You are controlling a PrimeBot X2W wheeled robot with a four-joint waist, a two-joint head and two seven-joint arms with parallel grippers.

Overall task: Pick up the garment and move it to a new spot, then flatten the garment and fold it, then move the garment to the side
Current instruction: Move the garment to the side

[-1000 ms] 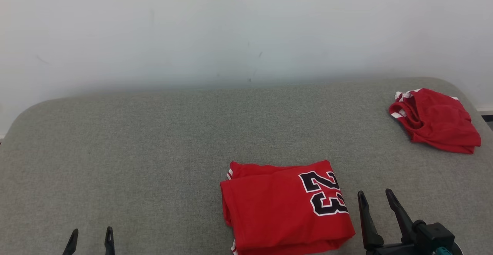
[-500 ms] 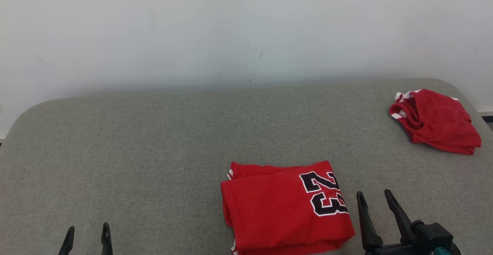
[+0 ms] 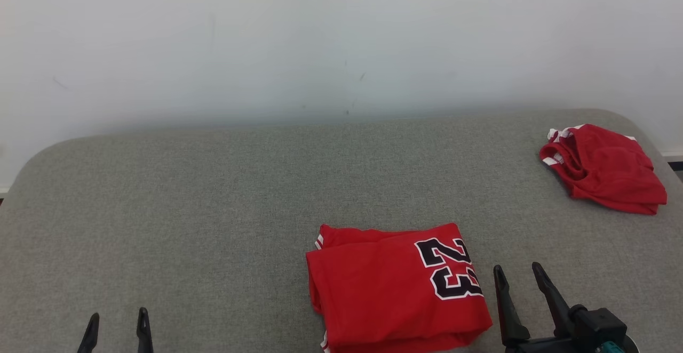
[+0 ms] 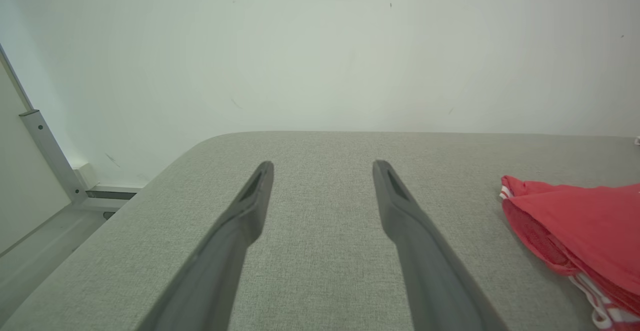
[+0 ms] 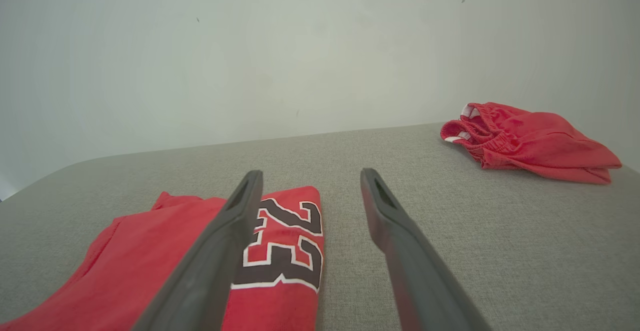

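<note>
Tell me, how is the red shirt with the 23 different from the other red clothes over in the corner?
The folded jersey lies flat in a neat rectangle; the rumpled garment is a bunched heap. The folded jersey shows a black 23; the rumpled garment shows no number. The folded jersey sits near the front, the rumpled garment at the far right corner. Both are red with white trim, on the grey surface.

I work in what looks like a bare lab: grey padded counter (image 3: 213, 193), blank white wall (image 3: 320, 33) behind it, metal post (image 4: 50, 156) beside it.
</note>
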